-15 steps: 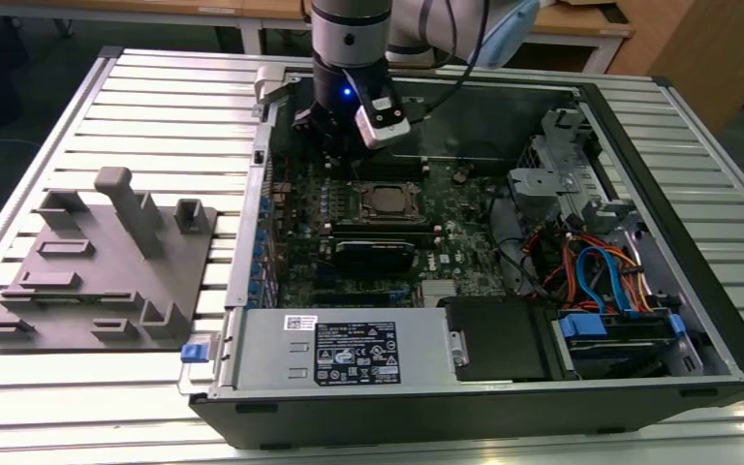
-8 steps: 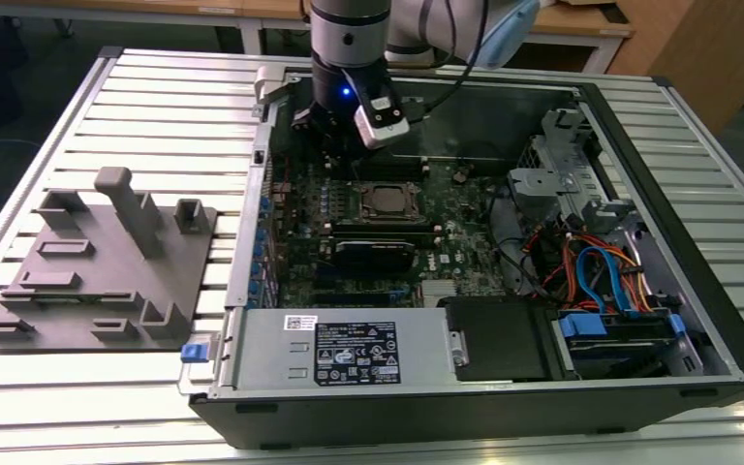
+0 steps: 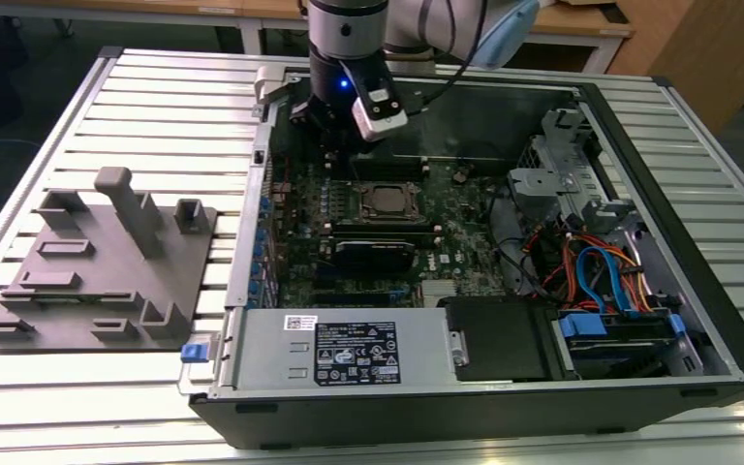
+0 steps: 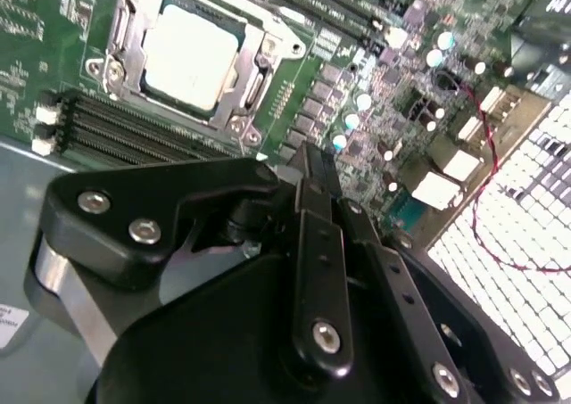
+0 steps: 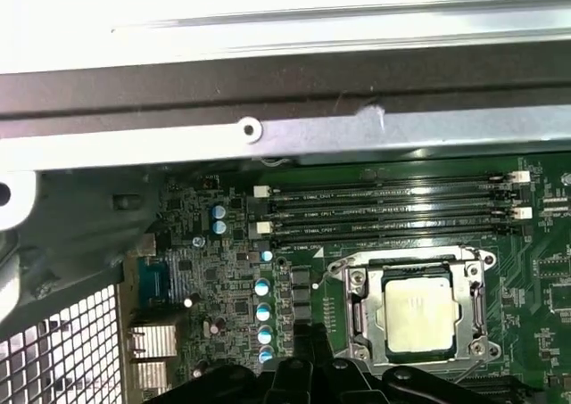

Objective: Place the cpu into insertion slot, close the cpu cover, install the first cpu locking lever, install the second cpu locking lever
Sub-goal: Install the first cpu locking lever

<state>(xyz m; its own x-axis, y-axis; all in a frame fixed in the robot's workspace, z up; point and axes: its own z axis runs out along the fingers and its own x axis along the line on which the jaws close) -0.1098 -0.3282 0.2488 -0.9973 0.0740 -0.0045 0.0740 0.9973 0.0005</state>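
The cpu point(image 3: 383, 201) lies flat in the insertion slot point(image 5: 355, 284) on the green board, its silvery top showing in both wrist views point(image 4: 192, 56) point(image 5: 417, 313). The cpu cover point(image 4: 252, 85) lies down flat around it as a metal frame point(image 5: 359, 315). My gripper point(image 3: 334, 147) hangs over the board behind the socket, near the case's back wall and apart from the cpu. Its black fingers point(image 4: 318, 177) meet at the tips with nothing between them. The gripper's body point(image 5: 312, 377) shows at the edge of the first wrist view.
Long black memory slots point(image 5: 393, 212) run between the socket and the case wall point(image 5: 268, 136). A black card point(image 3: 372, 254) sits in front of the socket. Drive cage and cables point(image 3: 599, 271) crowd the exterior view's right. A grey fixture plate point(image 3: 101, 271) lies outside the case on the left.
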